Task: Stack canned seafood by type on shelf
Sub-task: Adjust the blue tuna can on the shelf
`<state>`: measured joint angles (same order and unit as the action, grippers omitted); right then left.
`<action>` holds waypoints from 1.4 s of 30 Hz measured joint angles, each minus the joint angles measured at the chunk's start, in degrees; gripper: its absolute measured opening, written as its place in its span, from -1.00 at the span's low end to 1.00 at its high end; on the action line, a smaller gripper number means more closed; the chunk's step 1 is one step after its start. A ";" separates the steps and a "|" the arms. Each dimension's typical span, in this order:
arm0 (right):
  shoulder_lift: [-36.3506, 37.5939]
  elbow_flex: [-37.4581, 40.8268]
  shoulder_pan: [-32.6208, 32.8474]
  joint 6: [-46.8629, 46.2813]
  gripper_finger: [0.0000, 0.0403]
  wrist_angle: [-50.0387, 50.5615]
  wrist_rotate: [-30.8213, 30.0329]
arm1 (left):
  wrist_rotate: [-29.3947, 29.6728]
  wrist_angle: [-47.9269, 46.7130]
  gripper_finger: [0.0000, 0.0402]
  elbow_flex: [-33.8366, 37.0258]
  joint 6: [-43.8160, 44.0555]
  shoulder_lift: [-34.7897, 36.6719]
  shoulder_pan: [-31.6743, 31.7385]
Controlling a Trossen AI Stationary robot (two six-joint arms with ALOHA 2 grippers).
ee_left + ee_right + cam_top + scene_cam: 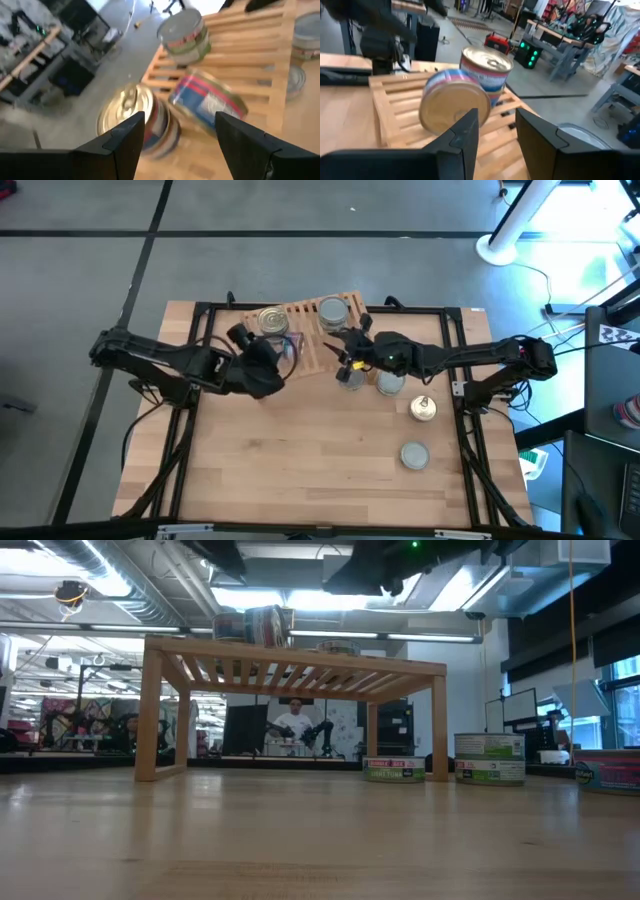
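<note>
Left wrist view shows the left gripper with jaws apart and empty, a tilted tin on the slatted shelf just ahead. Nudged, it could roll off. Right gripper jaws apart, gripping nothing.

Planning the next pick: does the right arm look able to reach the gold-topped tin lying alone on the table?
Probably yes: the gold-topped tin lies in the open beside the right arm, nothing over it.
</note>
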<state>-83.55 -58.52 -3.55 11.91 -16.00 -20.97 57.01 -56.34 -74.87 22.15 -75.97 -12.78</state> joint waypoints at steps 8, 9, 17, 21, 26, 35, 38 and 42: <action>0.00 0.00 1.07 -5.02 -0.35 -0.99 0.45 | -0.07 -4.63 0.18 3.18 10.60 -0.65 0.55; 0.00 0.00 1.46 -5.43 -0.35 -1.04 0.65 | -0.09 -4.70 0.18 4.00 11.23 -0.69 0.55; -6.61 -0.04 3.20 -5.67 -0.35 -10.25 -0.03 | 0.09 -4.28 0.18 7.63 15.62 -0.69 0.55; -10.31 -0.02 3.58 -5.65 -0.35 -12.84 -3.52 | 1.03 -3.66 0.18 8.61 17.56 -0.68 0.58; -12.05 -0.02 3.52 -5.63 -0.35 -14.55 -6.50 | 2.26 1.17 0.18 11.27 17.75 -0.67 1.65; -14.09 -0.72 3.23 -5.47 -0.35 -18.05 -6.49 | 3.28 10.91 0.18 13.57 13.71 -0.69 4.28; -16.07 -2.50 3.04 -5.47 -0.35 -18.22 -6.51 | 3.28 11.10 0.18 13.57 13.75 -0.69 4.70; -18.32 -4.80 2.75 -5.43 -0.35 -18.03 -6.60 | 3.24 10.78 0.18 13.59 13.80 -0.69 4.93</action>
<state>-101.87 -63.33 -0.80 6.48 -34.03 -27.57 60.26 -45.56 -61.28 35.95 -76.66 -7.85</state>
